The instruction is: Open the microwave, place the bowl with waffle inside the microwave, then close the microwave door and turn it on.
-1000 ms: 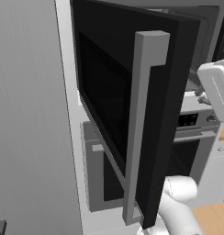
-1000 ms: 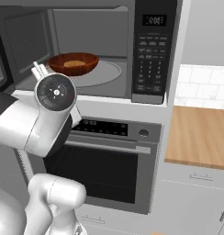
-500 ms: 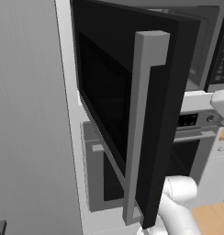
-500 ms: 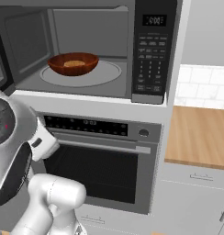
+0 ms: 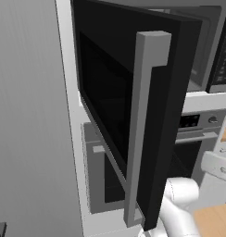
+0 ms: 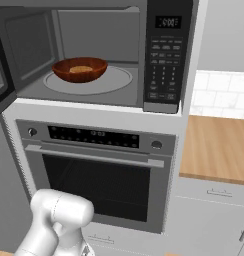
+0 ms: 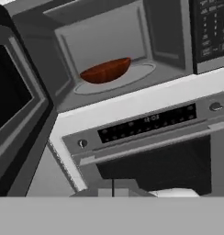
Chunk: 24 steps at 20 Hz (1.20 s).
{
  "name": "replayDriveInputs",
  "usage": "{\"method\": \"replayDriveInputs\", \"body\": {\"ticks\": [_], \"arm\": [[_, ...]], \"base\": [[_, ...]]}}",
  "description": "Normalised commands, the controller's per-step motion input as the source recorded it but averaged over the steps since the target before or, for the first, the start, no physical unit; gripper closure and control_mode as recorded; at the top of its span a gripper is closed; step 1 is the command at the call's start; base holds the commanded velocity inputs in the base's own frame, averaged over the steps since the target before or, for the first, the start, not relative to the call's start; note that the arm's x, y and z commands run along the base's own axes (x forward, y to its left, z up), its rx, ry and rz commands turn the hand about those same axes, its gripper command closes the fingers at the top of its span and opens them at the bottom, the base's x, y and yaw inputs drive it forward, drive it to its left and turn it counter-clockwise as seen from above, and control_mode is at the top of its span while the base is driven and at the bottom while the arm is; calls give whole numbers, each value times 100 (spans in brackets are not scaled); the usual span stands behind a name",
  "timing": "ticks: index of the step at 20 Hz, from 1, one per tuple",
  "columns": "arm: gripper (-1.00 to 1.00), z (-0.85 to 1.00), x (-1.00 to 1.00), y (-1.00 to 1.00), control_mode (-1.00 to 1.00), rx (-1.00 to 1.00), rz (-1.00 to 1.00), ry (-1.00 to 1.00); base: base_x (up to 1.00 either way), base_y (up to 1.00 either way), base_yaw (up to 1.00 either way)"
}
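The bowl (image 6: 80, 69) with the waffle (image 6: 81, 69) sits on the round plate (image 6: 119, 80) inside the microwave (image 6: 166, 55), left of center, open cavity to its right. The microwave door (image 5: 133, 111) stands swung out left, its handle (image 5: 142, 125) upright. The tool's jaws are closed, holding nothing.

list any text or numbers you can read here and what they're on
Microwave display: pale digits, too blurred to read.
Microwave button panel: small labels, too small to read.
Oven display: a clock time, looks like 12:03.
No brand name or sign shows anywhere else.
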Motion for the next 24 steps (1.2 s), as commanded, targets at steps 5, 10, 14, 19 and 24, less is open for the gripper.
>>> {"method": "replayDriveInputs", "body": {"ticks": [5,10,14,19,24], "arm": [[100,0,-63,66,-100,-40,-7,-30],[100,-5,-29,66,-100,-34,-10,-26],[100,-19,-14,88,-100,-37,-12,-20],[100,-30,-10,95,-100,-40,-12,-10],[100,-40,0,100,-100,-44,-14,-1]], "base": [[0,0,0],[0,0,0],[0,0,0],[0,0,0],[0,0,0]]}}
